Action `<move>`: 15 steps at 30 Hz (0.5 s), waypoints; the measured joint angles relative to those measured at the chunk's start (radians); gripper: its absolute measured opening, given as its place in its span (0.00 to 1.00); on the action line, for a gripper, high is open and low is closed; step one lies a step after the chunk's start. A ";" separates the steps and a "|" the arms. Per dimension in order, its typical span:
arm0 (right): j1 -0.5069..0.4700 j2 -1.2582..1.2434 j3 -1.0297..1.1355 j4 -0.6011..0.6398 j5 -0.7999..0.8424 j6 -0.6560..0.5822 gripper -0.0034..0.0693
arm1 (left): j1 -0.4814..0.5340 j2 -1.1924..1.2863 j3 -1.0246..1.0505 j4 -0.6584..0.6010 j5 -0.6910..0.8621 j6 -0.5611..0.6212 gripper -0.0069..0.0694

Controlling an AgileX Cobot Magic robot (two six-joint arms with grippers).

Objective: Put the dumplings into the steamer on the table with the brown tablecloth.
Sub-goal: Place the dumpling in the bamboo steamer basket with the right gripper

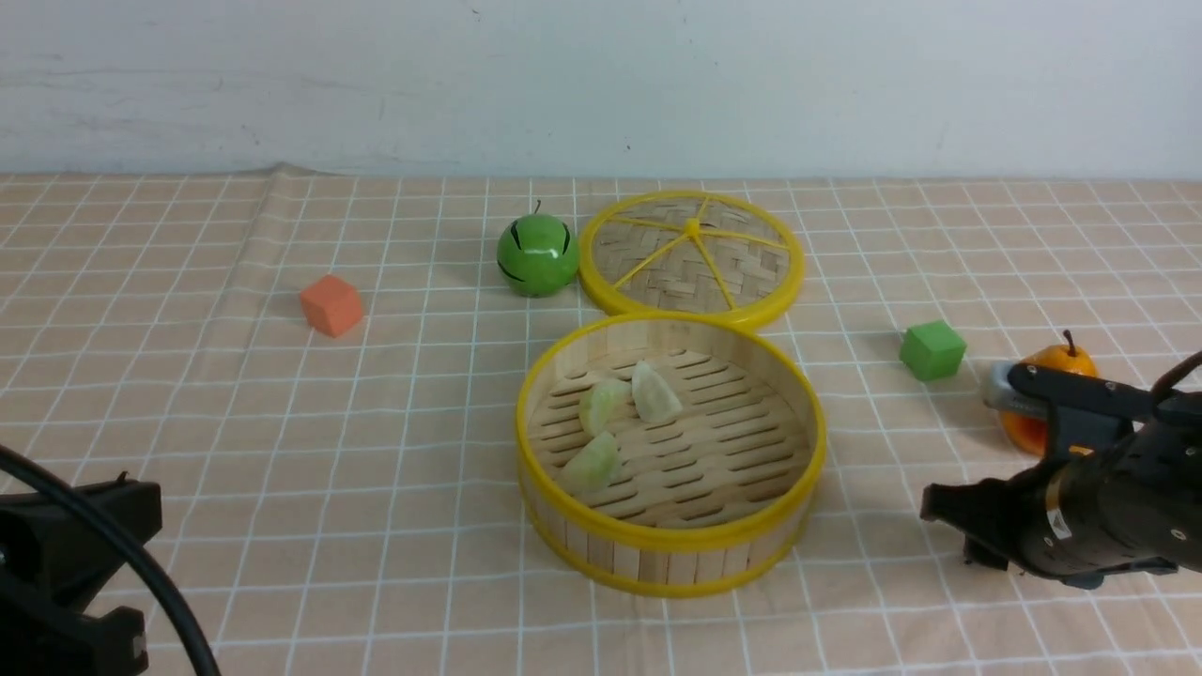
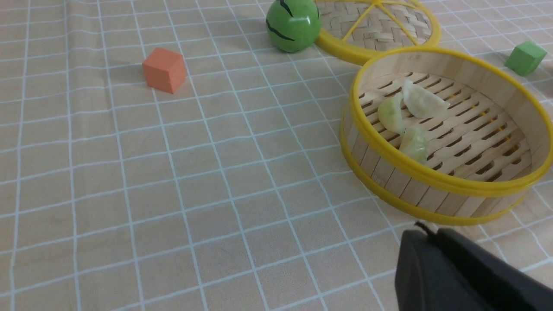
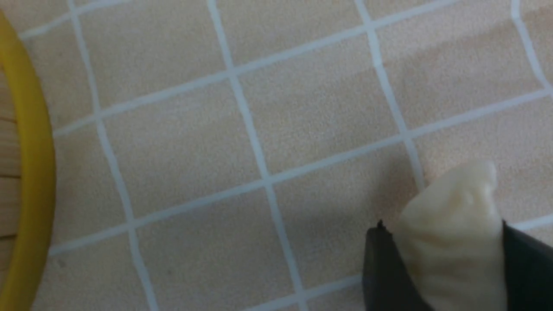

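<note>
Though invisible frontally, dumpling (image 3: pixel 453 216) in right claw (image 3: pixel 447 276)

We find bare tablecloth (image 1: pixel 873 488) open from the right claw (image 3: pixel 443 242) and its white dumpling (image 3: pixel 449 207) to the steamer (image 1: pixel 671 545) at nine o'clock, only its wall to clear, while inside three dumplings (image 1: pixel 601 406) crowd nine o'clock, leaving three o'clock free.

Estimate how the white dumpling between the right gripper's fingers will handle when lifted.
The white dumpling looks soft: its pleated skin seems to bulge between the fingers of the right gripper, so it may squash. Its tapered, smooth shape could let it slip.
</note>
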 joint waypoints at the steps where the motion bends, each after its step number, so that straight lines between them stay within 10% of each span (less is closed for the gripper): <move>1: 0.000 0.001 -0.001 -0.021 -0.002 0.000 0.45 | 0.000 0.000 0.000 0.002 0.000 0.000 0.12; 15: 0.210 -0.243 -0.096 -0.081 -0.090 -0.065 0.45 | 0.000 0.000 0.000 0.016 -0.039 0.000 0.14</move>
